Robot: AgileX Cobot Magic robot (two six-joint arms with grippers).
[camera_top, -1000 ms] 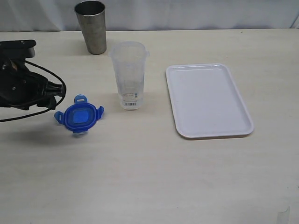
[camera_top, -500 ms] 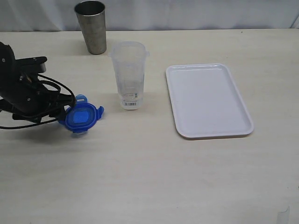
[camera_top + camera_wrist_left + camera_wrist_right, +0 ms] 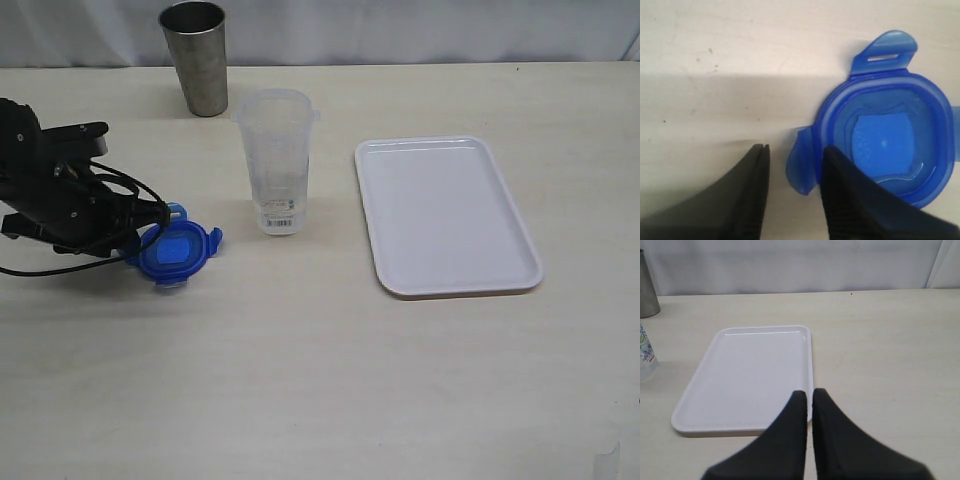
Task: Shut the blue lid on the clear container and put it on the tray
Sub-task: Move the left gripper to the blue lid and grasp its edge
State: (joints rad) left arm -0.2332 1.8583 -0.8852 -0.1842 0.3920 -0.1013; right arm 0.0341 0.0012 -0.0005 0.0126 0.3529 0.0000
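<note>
Exterior view: left gripper [image 3: 794, 150], jaws partly open astride one flap of the round blue plastic lid [image 3: 176, 250] lying flat on the beige table [image 3: 300, 380]; the tall clear plastic container [image 3: 275, 165] stands just beside, the tapered grey steel cup [image 3: 200, 60] behind, the flat white rectangular tray [image 3: 445, 215] well apart, and the right gripper [image 3: 809, 392] is closed, empty.

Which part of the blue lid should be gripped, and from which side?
Probably take the blue lid by the side flap that juts out toward the left gripper, coming in low from that side. The lid lies flat on the table, so only its protruding flaps offer a pinch.
</note>
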